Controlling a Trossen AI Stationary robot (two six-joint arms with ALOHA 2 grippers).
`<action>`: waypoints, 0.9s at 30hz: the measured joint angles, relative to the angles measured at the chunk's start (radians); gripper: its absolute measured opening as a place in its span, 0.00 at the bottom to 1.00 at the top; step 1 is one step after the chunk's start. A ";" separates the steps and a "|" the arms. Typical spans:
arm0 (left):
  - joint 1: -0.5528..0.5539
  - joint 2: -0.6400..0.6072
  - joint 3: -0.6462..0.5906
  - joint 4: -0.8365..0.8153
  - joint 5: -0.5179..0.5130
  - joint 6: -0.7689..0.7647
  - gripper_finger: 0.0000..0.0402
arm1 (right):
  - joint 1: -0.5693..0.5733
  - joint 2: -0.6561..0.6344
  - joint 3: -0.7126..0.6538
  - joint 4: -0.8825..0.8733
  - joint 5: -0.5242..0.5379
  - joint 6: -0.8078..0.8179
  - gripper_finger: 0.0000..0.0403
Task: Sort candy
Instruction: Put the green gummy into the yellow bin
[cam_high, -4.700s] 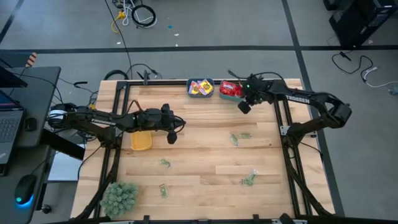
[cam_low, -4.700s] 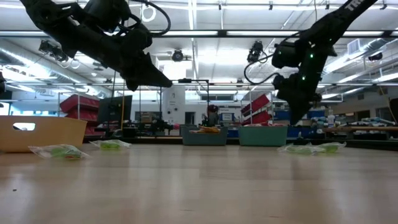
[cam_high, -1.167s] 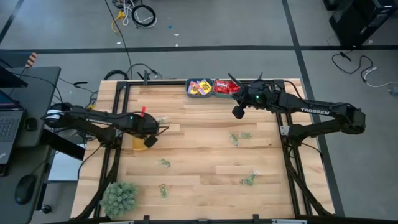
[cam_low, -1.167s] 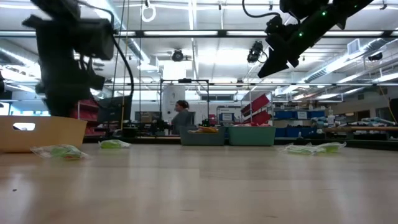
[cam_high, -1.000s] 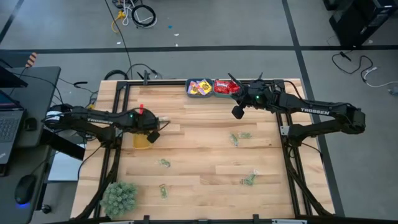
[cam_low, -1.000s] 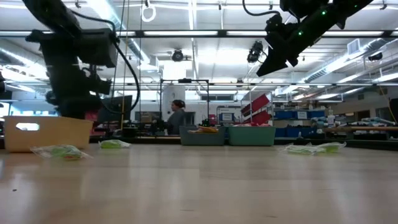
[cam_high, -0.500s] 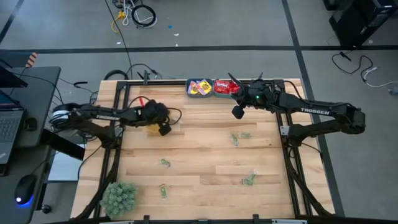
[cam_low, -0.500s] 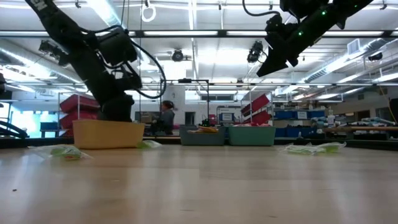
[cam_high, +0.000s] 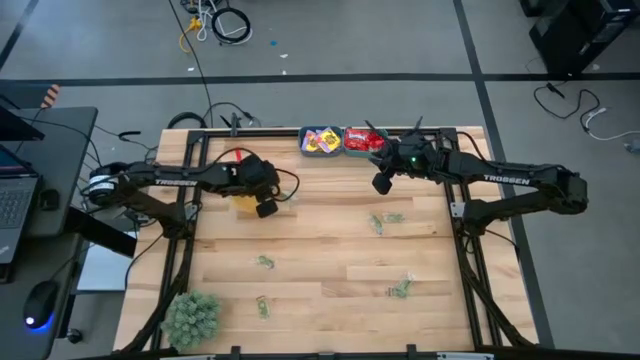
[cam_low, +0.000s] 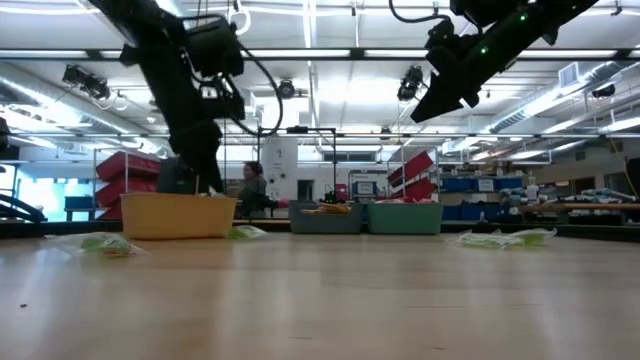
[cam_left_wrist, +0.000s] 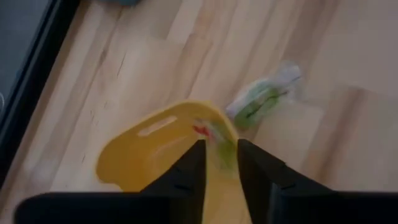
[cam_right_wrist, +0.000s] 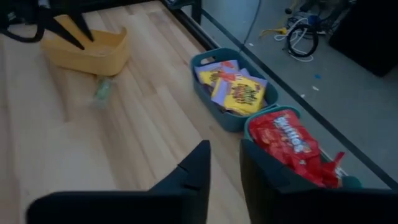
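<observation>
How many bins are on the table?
3. A yellow bin stands on the table's left side; two teal bins sit side by side at the far edge, one with yellow packets, one with red packets.

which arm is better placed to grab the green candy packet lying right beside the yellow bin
Left. The left gripper is at the yellow plastic bin, and the green candy packet lies right beside that bin. The right gripper hangs far off, by the two teal bins.
</observation>
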 joint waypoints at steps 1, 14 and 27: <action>-0.009 0.000 0.020 -0.022 0.001 -0.001 0.26 | 0.011 0.000 0.000 0.000 0.000 0.005 0.20; -0.146 0.033 0.097 0.027 0.119 0.194 0.39 | 0.184 0.122 0.000 0.108 -0.006 0.082 0.52; -0.102 0.281 0.102 0.130 0.065 0.289 0.40 | 0.218 0.202 0.000 0.177 -0.005 0.078 0.56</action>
